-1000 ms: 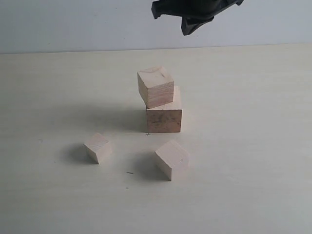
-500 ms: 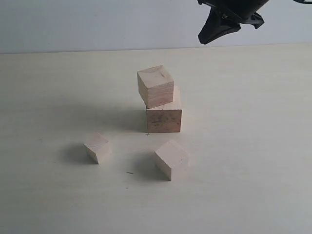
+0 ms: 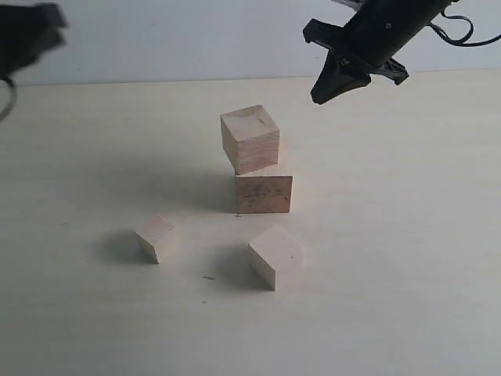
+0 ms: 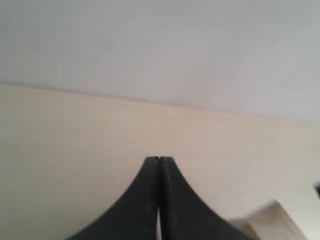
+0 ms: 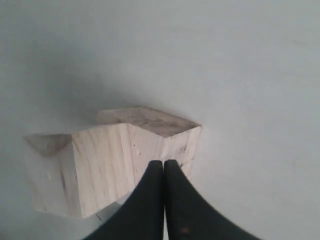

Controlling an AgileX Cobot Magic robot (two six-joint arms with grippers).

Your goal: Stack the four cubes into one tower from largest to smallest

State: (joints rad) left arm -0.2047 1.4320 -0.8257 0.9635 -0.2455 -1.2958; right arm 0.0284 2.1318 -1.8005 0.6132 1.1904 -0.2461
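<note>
The largest cube (image 3: 264, 193), with dark smudges on its front, stands mid-table. A second cube (image 3: 250, 139) rests on it, twisted and overhanging to the left. In front lie a loose middle-sized cube (image 3: 276, 255) and the smallest cube (image 3: 157, 237). My right gripper (image 3: 321, 95) hangs shut and empty in the air, up and to the right of the stack. The right wrist view shows its joined tips (image 5: 163, 163) over the stacked pair (image 5: 100, 165). My left gripper (image 3: 47, 27) is a blur at the upper left; its tips (image 4: 159, 159) are pressed together and hold nothing.
The pale tabletop (image 3: 407, 235) runs back to a grey wall (image 3: 156, 39). A cable (image 3: 462, 35) trails behind the right arm. A pale block corner (image 4: 272, 220) shows at the edge of the left wrist view.
My right gripper has shifted slightly to the right, then come down a little. My left gripper has come into view at the upper left. No cube has moved.
</note>
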